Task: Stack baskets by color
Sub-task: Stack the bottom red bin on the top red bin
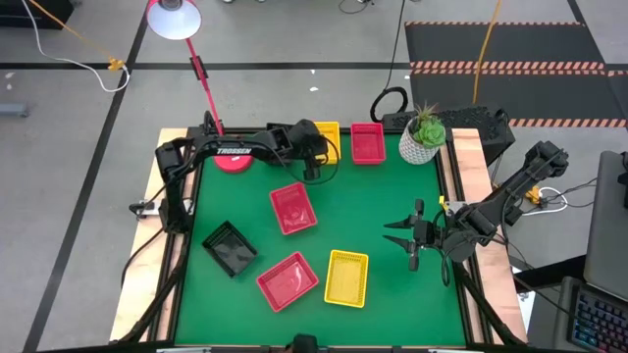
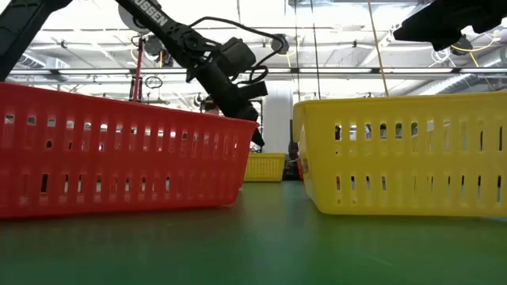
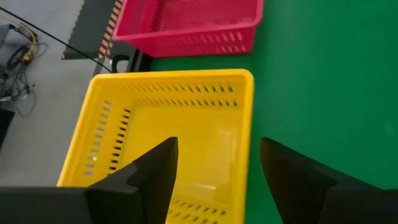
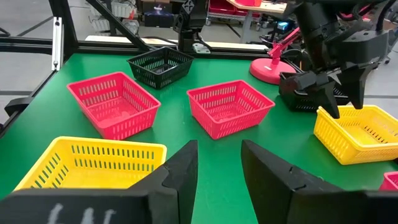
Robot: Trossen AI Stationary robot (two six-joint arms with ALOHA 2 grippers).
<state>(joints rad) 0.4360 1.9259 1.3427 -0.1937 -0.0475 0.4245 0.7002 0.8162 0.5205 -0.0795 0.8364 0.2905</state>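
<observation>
The left gripper [image 1: 316, 169] hangs at the far side of the green table [image 1: 392, 206], just over a yellow basket [image 1: 328, 137] – its fingers [image 3: 155, 174] spread wide with nothing between them. Beside that basket sits a pink basket [image 1: 368, 142]. The right gripper [image 1: 410, 238] waits over the table's right side, part open and empty. Nearer the front lie another yellow basket [image 1: 346, 277], two red baskets [image 1: 292, 208] [image 1: 287, 280] and a black basket [image 1: 230, 248] – all apart from one another, none stacked here. A white plant pot [image 1: 422, 142] stands at the far right corner
</observation>
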